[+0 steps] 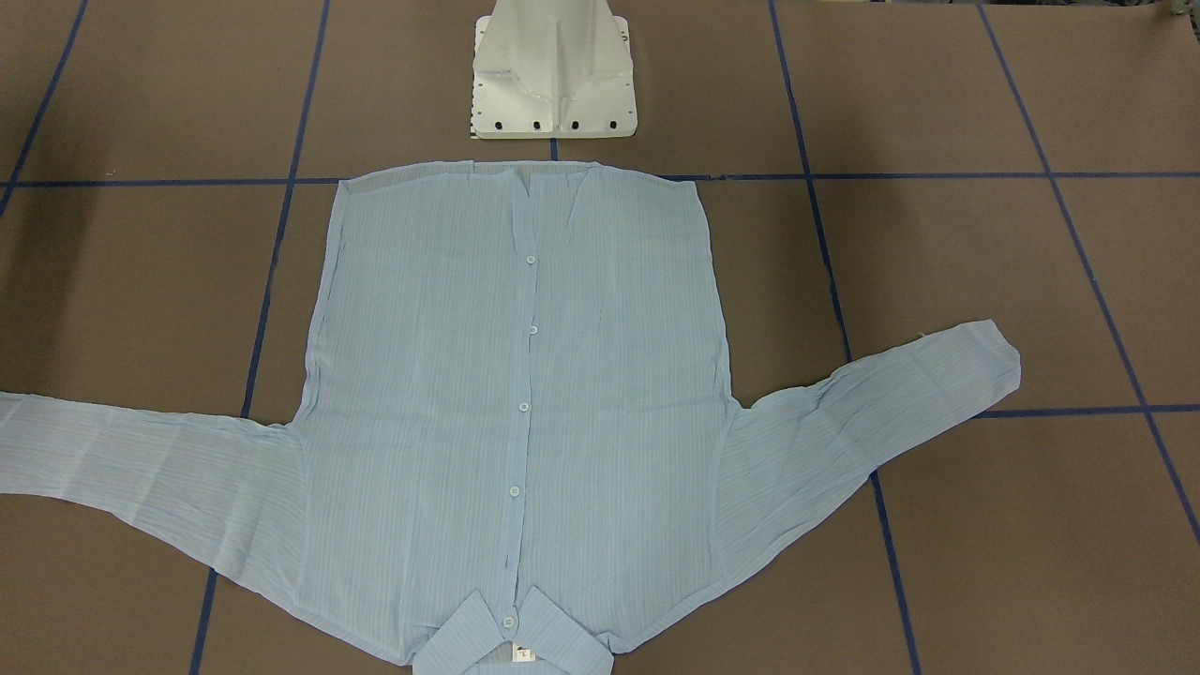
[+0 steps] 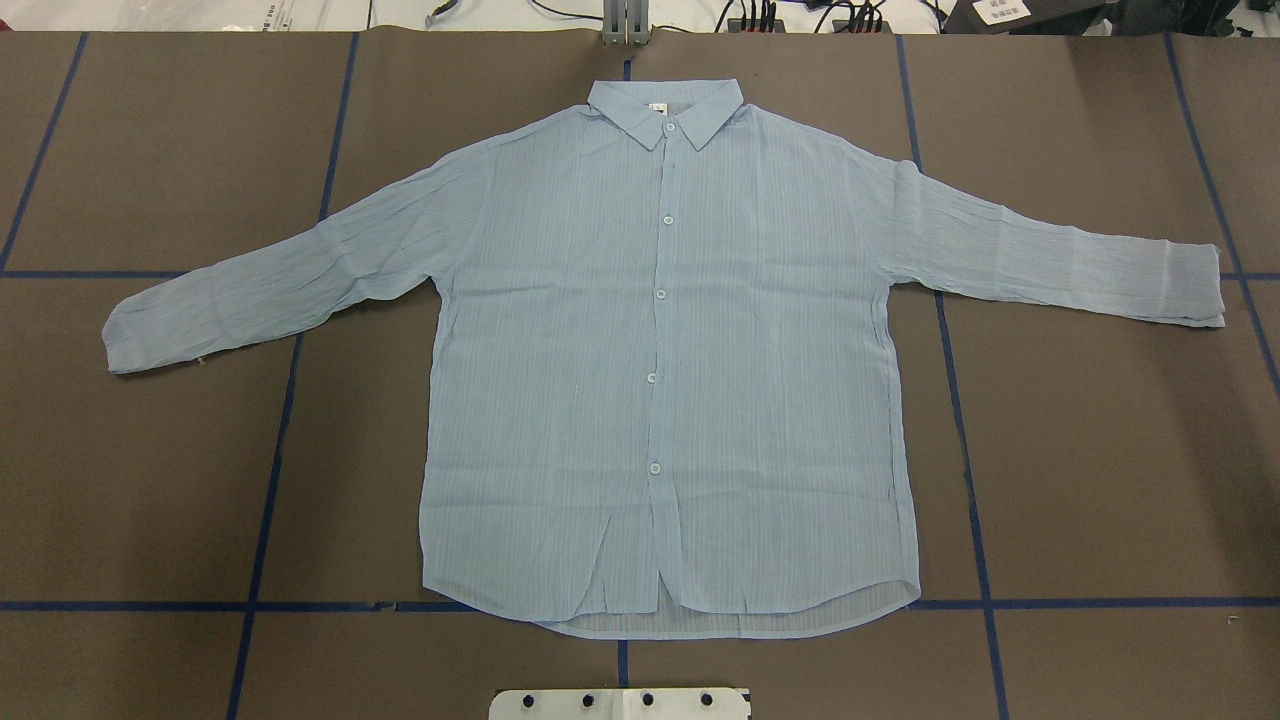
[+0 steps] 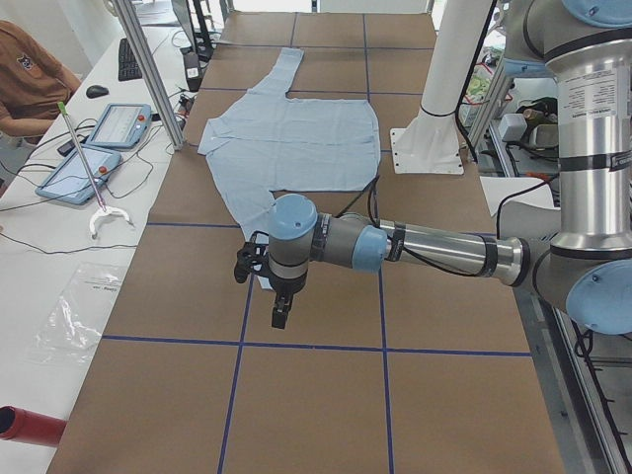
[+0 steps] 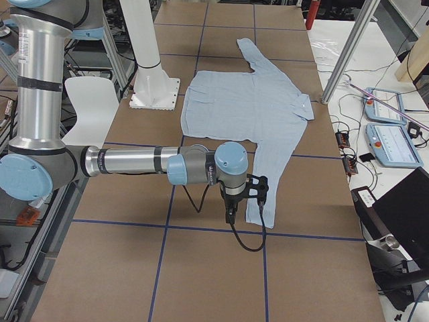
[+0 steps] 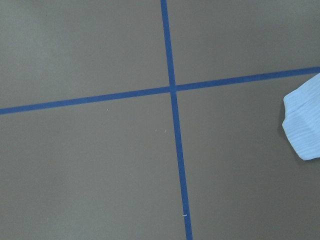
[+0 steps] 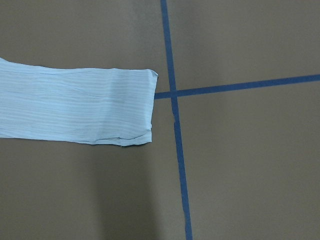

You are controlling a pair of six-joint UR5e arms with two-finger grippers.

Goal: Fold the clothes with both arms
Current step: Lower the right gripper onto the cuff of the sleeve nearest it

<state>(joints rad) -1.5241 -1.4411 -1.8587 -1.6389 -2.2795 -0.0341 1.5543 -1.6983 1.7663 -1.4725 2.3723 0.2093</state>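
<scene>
The pale blue shirt (image 2: 660,380) lies flat and buttoned on the brown table, collar away from the robot's base, both sleeves spread outward; it also shows in the front view (image 1: 525,394). My left gripper (image 3: 279,316) hangs over the table by the near sleeve's cuff (image 5: 302,122), and I cannot tell if it is open or shut. My right gripper (image 4: 230,215) hangs beside the other sleeve's cuff (image 6: 135,107), and I cannot tell its state either. Neither gripper shows in the overhead or front view.
The white pedestal base (image 1: 553,75) stands just behind the shirt's hem. Blue tape lines (image 2: 280,420) grid the table. A side desk with tablets (image 3: 104,128), a metal post (image 3: 148,69) and a seated person (image 3: 30,84) lie beyond the table's far edge.
</scene>
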